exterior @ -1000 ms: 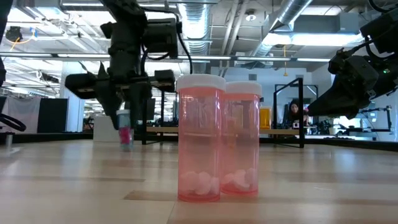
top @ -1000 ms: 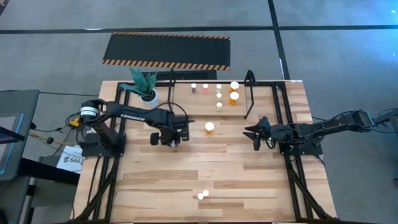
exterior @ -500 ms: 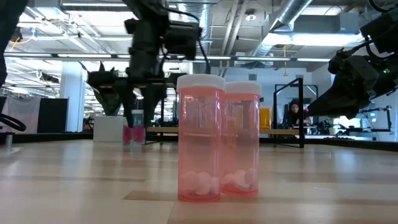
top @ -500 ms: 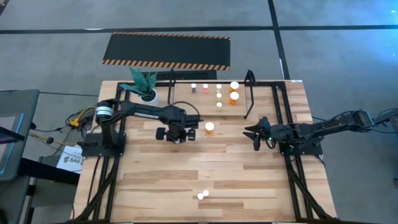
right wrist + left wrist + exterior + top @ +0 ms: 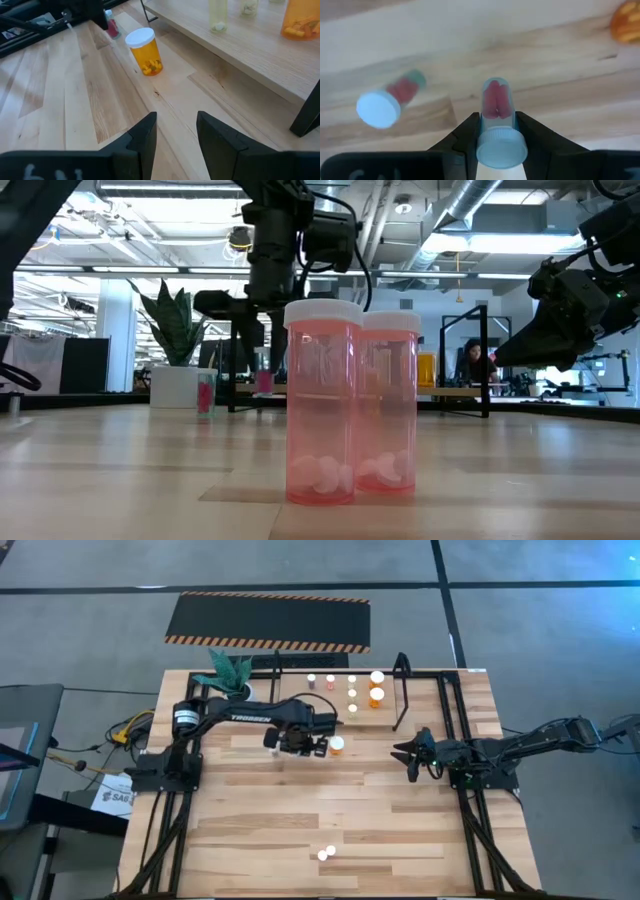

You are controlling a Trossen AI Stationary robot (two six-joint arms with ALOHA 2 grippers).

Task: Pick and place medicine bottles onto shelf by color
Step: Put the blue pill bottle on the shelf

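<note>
My left gripper [image 5: 300, 743] is over the table's middle, near the shelf [image 5: 402, 690], shut on a small pink bottle with a white cap [image 5: 496, 105]; it also shows in the low view [image 5: 263, 380]. Another small pinkish bottle [image 5: 385, 105] stands on the table beside it. An orange bottle [image 5: 337, 745] stands on its base just right of my left gripper. Several white-capped bottles [image 5: 352, 693] stand on the shelf. Two pink bottles [image 5: 322, 415] stand near the front edge. My right gripper [image 5: 410, 755] is open and empty at the right. My left gripper pinches the pink bottle's upper body just under its white cap [image 5: 496, 122] between its two fingers [image 5: 470, 131]. The fingers point down from above. The bottle hangs upright below them, clear of the table.
A white pot with a green plant [image 5: 235, 680] stands at the shelf's left end. The shelf's black posts [image 5: 400, 665] rise at the far side. A black mat with striped edges [image 5: 268, 620] lies beyond the table. A person [image 5: 470, 365] sits in the room behind.
My left gripper has gone toward the table's right and far edges, toward the shelf and the orange bottle, with the pink bottle held upright and clear of the table. The other small pinkish bottle has stayed on the table behind it.
</note>
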